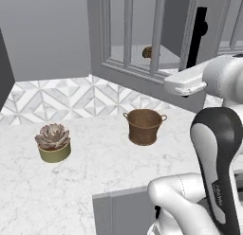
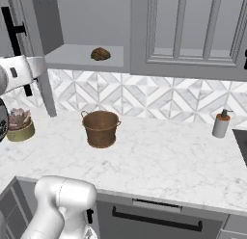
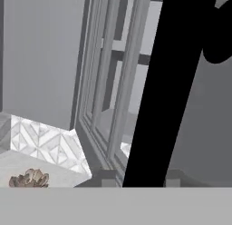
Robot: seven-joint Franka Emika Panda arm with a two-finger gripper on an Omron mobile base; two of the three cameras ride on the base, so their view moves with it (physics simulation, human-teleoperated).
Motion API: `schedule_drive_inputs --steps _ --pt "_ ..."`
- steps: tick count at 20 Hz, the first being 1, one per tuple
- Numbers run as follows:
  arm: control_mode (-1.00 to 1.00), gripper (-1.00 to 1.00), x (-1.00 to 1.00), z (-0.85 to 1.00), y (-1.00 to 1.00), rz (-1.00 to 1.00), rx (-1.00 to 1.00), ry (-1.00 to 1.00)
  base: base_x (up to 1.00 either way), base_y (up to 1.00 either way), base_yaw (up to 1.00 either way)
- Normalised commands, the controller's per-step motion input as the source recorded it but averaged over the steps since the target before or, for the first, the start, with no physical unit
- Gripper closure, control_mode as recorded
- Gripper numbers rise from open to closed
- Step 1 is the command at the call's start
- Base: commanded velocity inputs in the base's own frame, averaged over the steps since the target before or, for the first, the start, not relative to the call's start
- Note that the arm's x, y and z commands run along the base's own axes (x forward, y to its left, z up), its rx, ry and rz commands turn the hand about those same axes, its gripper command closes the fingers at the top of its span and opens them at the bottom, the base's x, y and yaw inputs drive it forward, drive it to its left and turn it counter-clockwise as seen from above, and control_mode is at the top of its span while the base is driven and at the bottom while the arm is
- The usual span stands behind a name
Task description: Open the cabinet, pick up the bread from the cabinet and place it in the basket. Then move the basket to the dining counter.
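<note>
While the cabinet door stood swung open, the pincer sat at its long black handle, the bar running up between the two fingertips; whether they pressed on it could not be told. The bread lay on the cabinet shelf, behind the open door and apart from the pincer. Below it, the basket stood upright on the marble surface, with a potted succulent further along.

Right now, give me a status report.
Gripper at the cabinet door's black handle, door swung open. Bread on shelf. Basket on counter, path clear.
</note>
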Motion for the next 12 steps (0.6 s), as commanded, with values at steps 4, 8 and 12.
schedule_drive_inputs --steps 4,8,12 --pt "-1.00 1.00 -0.86 -0.01 1.00 0.01 -0.02 0.02 0.00 0.00 0.00" --pt "-1.00 1.00 -0.96 0.04 0.74 0.03 0.06 0.00 0.00 0.00 0.00" --pt "-1.00 1.00 -1.00 0.48 -0.34 -0.13 0.00 0.00 0.00 0.00 0.00"
